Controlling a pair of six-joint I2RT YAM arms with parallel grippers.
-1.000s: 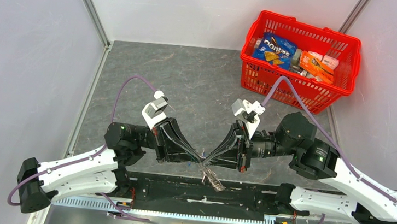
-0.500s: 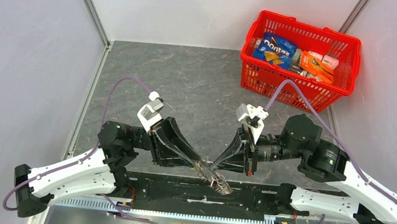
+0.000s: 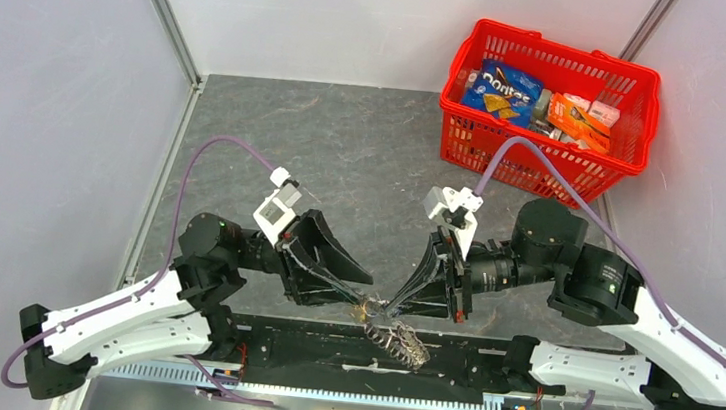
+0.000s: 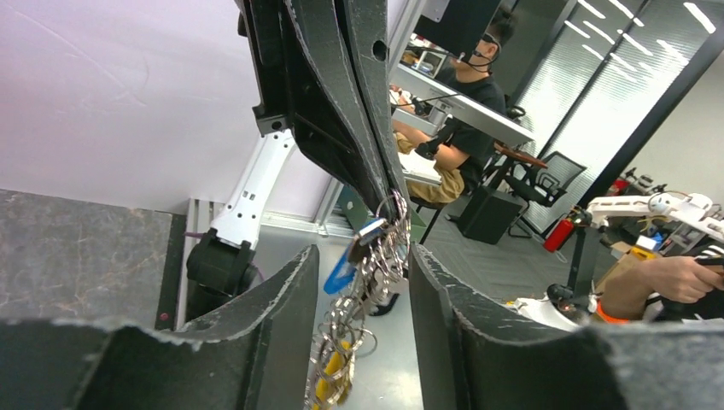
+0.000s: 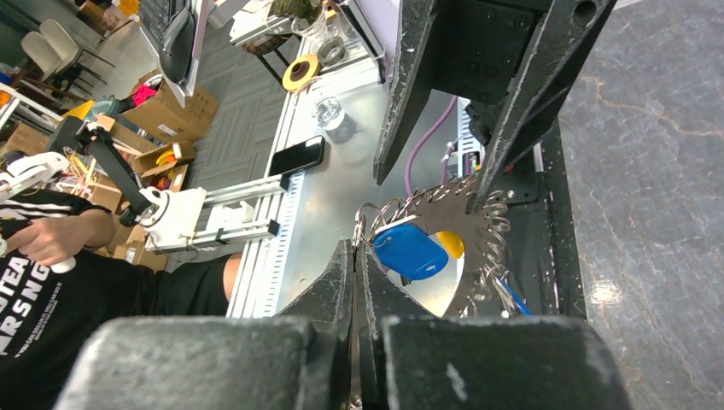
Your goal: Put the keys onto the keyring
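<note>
Where the two sets of fingertips meet over the black base rail (image 3: pixel 325 347), the keyring (image 3: pixel 398 339) hangs limp. Its long axis slants from the tips toward the near right in the top view and drops downward in the left wrist view. One key (image 5: pixel 410 250), blue head showing, lies against the ring's dark pieces just under the top loop; blade not discernible. Yellow tag (image 5: pixel 452 245) sits just beside it. Both arms fold inward, forearms low, grippers nose to nose. Right gripper (image 3: pixel 392 307): fingers pressed together, pinching the ring's top wire loop, with the bundle dangling below the tips. Left gripper (image 3: pixel 363 303): jaws spread, ring hanging in the gap between them; contact with either finger cannot be told. Red basket (image 3: pixel 505 153) stands well apart, far right.
</note>
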